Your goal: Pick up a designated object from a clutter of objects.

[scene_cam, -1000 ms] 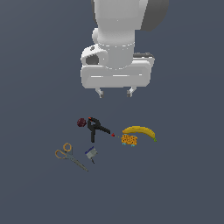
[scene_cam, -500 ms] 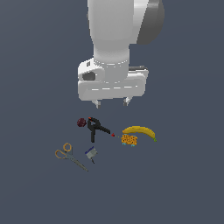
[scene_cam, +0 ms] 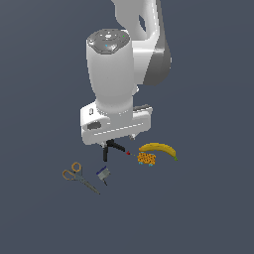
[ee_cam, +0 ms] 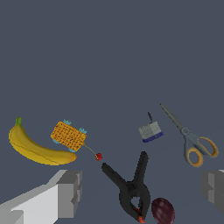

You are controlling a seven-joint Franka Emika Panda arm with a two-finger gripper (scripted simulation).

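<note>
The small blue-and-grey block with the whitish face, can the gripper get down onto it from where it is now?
Probably yes. The small blue-and-grey block lies apart from the orange-handled scissors and the black clamp, with bare floor around it. The open gripper hangs over the clamp, so it must shift sideways first.

a bare simulated test scene: flat, featureless dark grey-blue ground (scene_cam: 208, 208), no walls or furniture

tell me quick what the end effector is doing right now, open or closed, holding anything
End effector: open, fingers spread wide apart, holding nothing; it hangs above the black clamp.
</note>
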